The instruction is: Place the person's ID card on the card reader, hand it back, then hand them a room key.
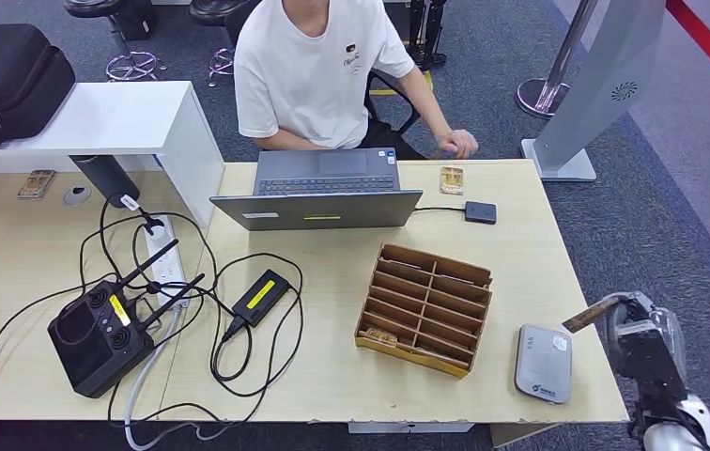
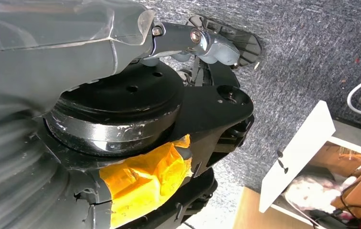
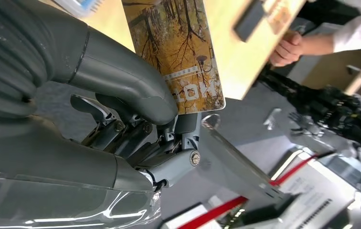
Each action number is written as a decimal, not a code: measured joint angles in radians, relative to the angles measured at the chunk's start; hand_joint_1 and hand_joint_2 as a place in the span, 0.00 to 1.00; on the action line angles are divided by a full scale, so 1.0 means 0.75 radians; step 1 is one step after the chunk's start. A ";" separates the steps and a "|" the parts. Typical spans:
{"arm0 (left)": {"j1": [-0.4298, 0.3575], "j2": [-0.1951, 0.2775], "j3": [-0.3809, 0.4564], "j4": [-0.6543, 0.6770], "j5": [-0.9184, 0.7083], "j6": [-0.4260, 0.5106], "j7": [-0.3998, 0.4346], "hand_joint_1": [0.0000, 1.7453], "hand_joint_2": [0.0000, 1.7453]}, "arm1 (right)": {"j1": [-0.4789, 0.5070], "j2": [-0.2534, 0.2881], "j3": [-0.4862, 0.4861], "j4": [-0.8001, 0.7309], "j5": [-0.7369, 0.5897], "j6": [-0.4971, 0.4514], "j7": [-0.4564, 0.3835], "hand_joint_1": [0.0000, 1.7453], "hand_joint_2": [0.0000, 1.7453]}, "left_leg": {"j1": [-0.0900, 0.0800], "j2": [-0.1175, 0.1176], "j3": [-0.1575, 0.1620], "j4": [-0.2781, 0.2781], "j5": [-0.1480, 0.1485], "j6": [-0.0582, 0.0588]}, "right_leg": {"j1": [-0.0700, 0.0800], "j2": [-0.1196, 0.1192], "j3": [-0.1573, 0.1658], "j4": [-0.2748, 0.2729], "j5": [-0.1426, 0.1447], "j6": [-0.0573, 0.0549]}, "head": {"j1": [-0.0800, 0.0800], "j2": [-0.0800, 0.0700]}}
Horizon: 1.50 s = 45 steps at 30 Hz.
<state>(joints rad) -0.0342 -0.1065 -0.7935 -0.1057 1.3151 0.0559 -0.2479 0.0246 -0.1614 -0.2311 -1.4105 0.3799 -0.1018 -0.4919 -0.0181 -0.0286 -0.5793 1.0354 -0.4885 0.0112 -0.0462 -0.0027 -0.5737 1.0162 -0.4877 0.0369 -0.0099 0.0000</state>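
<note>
Amber-printed card [image 3: 178, 52] pinched flat between thumb and fingers of the right hand [image 1: 638, 329], hovering just off the table's [image 1: 332, 376] edge at three o'clock of the grey reader [image 1: 543, 363], seemingly poised to hand it to the person; left hand's [image 2: 202, 43] state unclear.

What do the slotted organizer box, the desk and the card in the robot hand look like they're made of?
Slotted organizer box: probably thin brown cardboard or fibreboard, matte, with thin flat dividers. Desk: light wood-look laminate, smooth with faint grain. Card held by the right robot hand: likely glossy plastic, stiff and flat, with a printed autumn-tree picture.
</note>
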 joint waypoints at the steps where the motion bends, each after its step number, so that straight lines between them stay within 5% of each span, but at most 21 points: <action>1: 0.000 0.000 0.000 0.000 -0.002 0.000 0.000 0.00 1.00 | -0.022 -0.016 0.005 -0.017 -0.012 0.011 0.012 1.00 1.00 | 0.000 0.000 0.000 0.000 0.000 0.000 | 0.000 0.000 0.000 0.000 0.000 0.000 | 0.000 0.000; 9: -0.005 0.002 -0.005 0.000 -0.027 0.000 0.025 0.00 1.00 | -0.301 -0.113 0.129 -0.057 0.096 -0.023 0.166 1.00 1.00 | 0.000 0.001 0.000 0.000 0.003 -0.002 | 0.000 0.002 0.000 0.001 0.003 0.000 | 0.000 0.000; 19: -0.023 0.015 -0.082 0.000 -0.076 0.000 0.072 0.00 1.00 | -0.800 -0.111 0.486 0.231 0.398 -0.191 0.404 1.00 1.00 | 0.000 0.000 0.001 0.000 0.008 -0.004 | 0.000 0.001 -0.001 0.003 0.005 -0.003 | 0.000 0.000; 32: -0.029 0.020 -0.137 0.000 -0.093 0.000 0.077 0.00 1.00 | -0.984 -0.075 0.643 0.447 0.526 -0.259 0.482 1.00 1.00 | 0.000 -0.002 -0.002 0.000 0.008 -0.004 | 0.000 -0.001 -0.002 0.003 0.005 -0.003 | 0.000 0.000; 36: -0.032 0.021 -0.155 0.000 -0.113 -0.004 0.078 0.00 1.00 | -1.063 -0.028 0.695 0.563 0.619 -0.301 0.517 0.00 1.00 | 0.000 -0.001 -0.001 0.000 0.009 -0.004 | 0.001 -0.001 -0.002 0.003 0.006 -0.003 | 0.000 0.000; 45: -0.043 0.023 -0.169 0.005 -0.120 -0.023 0.117 0.00 1.00 | -1.103 0.050 0.753 0.678 0.634 -0.331 0.511 0.00 1.00 | 0.000 -0.004 -0.001 0.000 0.009 -0.004 | 0.000 -0.003 -0.002 0.004 0.006 -0.004 | 0.000 0.000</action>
<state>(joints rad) -0.0667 -0.0895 -0.9201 -0.1021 1.2252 0.0389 -0.1597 -0.8027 -0.1241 0.3337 -0.9017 0.8553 -0.3500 -0.1090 -0.0181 -0.0313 -0.5803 1.0354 -0.4816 0.0079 -0.0459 -0.0049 -0.5751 1.0189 -0.4834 0.0342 -0.0101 0.0000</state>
